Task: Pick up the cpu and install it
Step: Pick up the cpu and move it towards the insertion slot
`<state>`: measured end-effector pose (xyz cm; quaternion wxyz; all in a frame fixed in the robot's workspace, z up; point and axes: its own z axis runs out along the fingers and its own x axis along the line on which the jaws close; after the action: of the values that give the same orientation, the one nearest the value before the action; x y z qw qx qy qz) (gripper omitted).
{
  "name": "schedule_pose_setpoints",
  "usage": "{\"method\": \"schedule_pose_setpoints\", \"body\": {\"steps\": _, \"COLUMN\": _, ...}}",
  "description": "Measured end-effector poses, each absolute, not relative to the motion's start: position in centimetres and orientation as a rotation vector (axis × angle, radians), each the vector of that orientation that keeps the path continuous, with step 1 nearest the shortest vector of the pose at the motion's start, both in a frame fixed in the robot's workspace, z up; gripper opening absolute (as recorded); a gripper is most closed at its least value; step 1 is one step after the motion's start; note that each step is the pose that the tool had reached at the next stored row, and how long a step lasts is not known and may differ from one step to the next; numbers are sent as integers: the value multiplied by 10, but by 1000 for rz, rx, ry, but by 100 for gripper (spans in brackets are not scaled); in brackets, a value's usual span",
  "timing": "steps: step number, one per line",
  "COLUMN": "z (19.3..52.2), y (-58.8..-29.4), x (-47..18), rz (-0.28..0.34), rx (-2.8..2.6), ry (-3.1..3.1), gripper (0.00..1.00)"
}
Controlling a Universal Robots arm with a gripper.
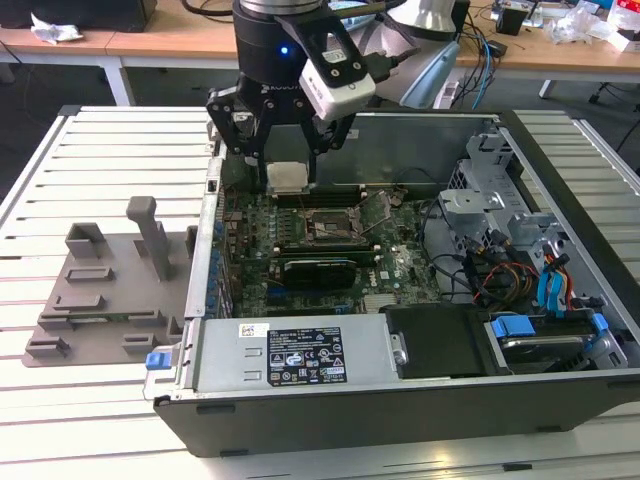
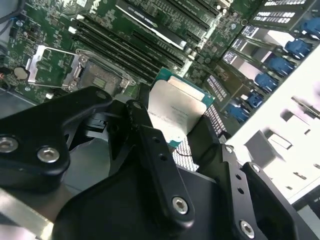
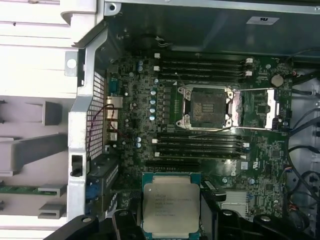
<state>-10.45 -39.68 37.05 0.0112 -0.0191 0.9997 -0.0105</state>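
Your hand (image 1: 287, 180) was closed on the cpu (image 3: 171, 205), gripping it by opposite edges, apparently level, suspended above the motherboard (image 3: 270, 157), apart from the open socket (image 3: 207, 106).

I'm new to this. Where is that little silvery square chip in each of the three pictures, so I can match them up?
Exterior view: the cpu is held in the tool, just above the empty socket in the picture.
Second wrist view: the cpu is gripped, tilted, between the black fingers.
First wrist view: the cpu is in the tool's grip, metal face showing.
Shared landmark: the empty socket beyond it.
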Motion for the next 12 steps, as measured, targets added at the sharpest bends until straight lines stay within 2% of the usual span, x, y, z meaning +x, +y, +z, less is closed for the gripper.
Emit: {"method": "schedule_pose_setpoints", "body": {"steps": 12, "z": 364, "y": -394, "x": -75, "rz": -41, "rx": -60, "ry": 3118, "gripper": 55}}
